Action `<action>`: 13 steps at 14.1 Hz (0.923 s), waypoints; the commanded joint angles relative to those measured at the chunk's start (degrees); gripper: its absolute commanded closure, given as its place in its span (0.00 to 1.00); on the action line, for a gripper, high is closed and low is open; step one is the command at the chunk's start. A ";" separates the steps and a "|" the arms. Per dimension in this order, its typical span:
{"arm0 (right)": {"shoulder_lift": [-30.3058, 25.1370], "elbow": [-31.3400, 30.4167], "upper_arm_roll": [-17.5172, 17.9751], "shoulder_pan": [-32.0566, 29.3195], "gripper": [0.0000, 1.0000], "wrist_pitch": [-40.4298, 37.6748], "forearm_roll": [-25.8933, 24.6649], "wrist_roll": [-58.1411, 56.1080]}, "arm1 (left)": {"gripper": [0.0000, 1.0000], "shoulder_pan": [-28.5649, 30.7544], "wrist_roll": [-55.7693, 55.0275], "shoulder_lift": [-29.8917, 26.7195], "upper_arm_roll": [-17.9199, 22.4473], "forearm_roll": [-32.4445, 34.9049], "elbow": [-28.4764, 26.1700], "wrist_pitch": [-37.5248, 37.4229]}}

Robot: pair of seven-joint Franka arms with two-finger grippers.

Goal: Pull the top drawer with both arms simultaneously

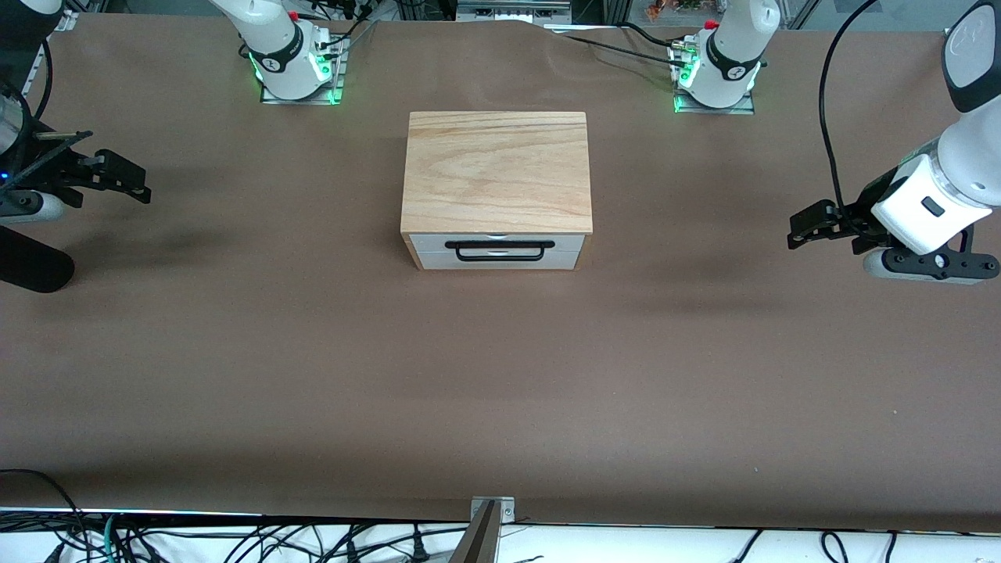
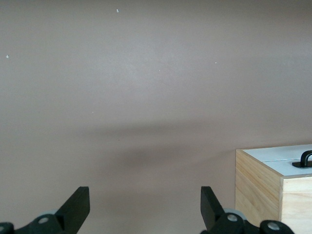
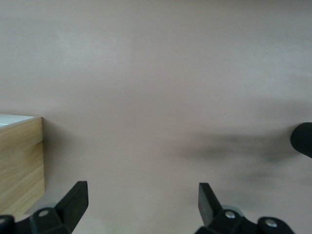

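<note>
The cabinet [image 1: 497, 172] stands mid-table under a pale wooden top. Its top drawer [image 1: 500, 241] has a white front and a long black bar handle [image 1: 494, 252], and it is pushed in flush. My left gripper [image 1: 799, 227] hovers over bare table toward the left arm's end, open and empty, well apart from the cabinet. My right gripper [image 1: 143, 184] hovers toward the right arm's end, open and empty. The left wrist view shows open fingers [image 2: 78, 204], the cabinet's corner [image 2: 261, 187] and a handle end [image 2: 304, 158]. The right wrist view shows open fingers [image 3: 75, 197] and the cabinet's side [image 3: 19, 165].
Brown table cover [image 1: 500, 375] spreads all round the cabinet. A black rounded object [image 1: 31, 270] lies at the right arm's end, also in the right wrist view [image 3: 303, 139]. A metal bracket [image 1: 489, 516] sits at the table edge nearest the front camera. Both arm bases stand along the top.
</note>
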 commanded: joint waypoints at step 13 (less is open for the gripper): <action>0.59 1.20 0.11 -0.26 0.00 -1.24 -0.04 0.72 | 0.00 0.65 0.43 0.69 -0.36 0.60 1.61 -0.72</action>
